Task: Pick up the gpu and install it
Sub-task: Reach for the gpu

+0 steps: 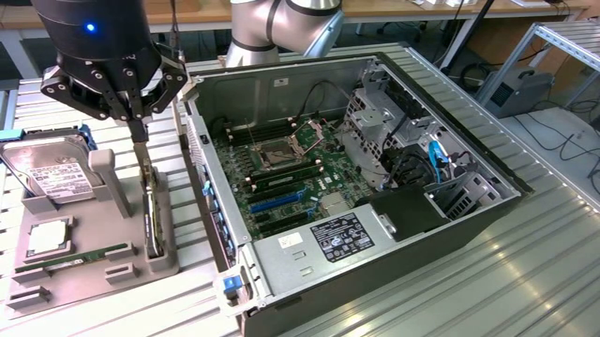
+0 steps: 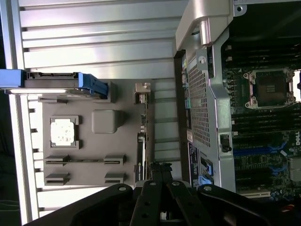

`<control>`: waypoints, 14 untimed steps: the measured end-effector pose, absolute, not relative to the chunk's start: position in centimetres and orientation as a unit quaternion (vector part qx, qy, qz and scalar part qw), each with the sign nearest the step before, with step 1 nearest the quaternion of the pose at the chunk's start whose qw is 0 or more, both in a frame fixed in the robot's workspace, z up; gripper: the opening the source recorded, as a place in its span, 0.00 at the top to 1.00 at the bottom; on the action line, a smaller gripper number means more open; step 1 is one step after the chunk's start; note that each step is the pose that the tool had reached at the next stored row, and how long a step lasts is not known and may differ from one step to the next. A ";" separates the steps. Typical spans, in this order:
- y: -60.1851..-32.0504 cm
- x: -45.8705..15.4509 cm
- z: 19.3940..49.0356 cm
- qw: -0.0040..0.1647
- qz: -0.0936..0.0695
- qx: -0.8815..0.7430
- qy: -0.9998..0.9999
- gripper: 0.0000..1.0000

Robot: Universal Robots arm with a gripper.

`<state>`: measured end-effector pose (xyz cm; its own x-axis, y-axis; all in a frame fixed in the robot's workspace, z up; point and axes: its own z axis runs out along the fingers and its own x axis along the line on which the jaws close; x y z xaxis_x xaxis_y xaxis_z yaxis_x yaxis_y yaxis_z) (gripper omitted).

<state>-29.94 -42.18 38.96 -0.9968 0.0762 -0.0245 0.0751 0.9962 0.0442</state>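
A ribbed metal worktop [image 1: 487,281] fills the scene, with wooden benches and trailing cables behind it. In the middle lies an open computer case [image 1: 272,84], side panel off, so the green motherboard [image 1: 281,175] faces up with its bare processor socket [image 1: 279,149] and a silver-grey power supply at the near end. The pale arm [image 1: 281,28] rises behind the case.

On the exterior view's left, just beside the case, sits a grey holding tray [image 1: 84,281]. It carries a silver hard drive [image 1: 52,175] propped upright with a blue piece behind it, a square processor chip [image 1: 47,239] lying flat, and a narrow green memory stick [image 1: 75,260] in its own groove. The gpu [image 1: 152,217] stands on its long edge in the slot at the tray's case-side end (thin and dark, seen almost edge on).

The fingers [image 1: 137,128] hang point-down above that end of the tray, clenched together with nothing between them. In the wrist view the closed fingers [image 2: 154,172] lie just beside the gpu [image 2: 140,155], on the side toward the case; whether they touch it I cannot tell. The card rests in the tray.
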 end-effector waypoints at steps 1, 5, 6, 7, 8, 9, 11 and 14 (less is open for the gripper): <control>-42.2 -29.9 39.0 0.013 0.022 0.038 0.999 0.89; -42.4 -29.9 38.9 0.013 0.022 0.038 0.999 0.89; -42.4 -29.9 38.9 0.013 0.022 0.038 0.999 0.89; -42.5 -29.9 38.9 0.013 0.022 0.038 0.999 0.89; -42.5 -29.9 38.9 0.013 0.022 0.038 0.999 0.89; -42.5 -29.9 38.9 0.013 0.022 0.038 0.999 0.89; -42.6 -29.9 38.9 0.013 0.022 0.038 0.999 0.89; -42.8 -29.9 38.9 0.013 0.022 0.038 0.999 0.89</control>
<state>-29.94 -42.76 38.93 -0.9968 0.0762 -0.0245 0.0751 0.9962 0.0442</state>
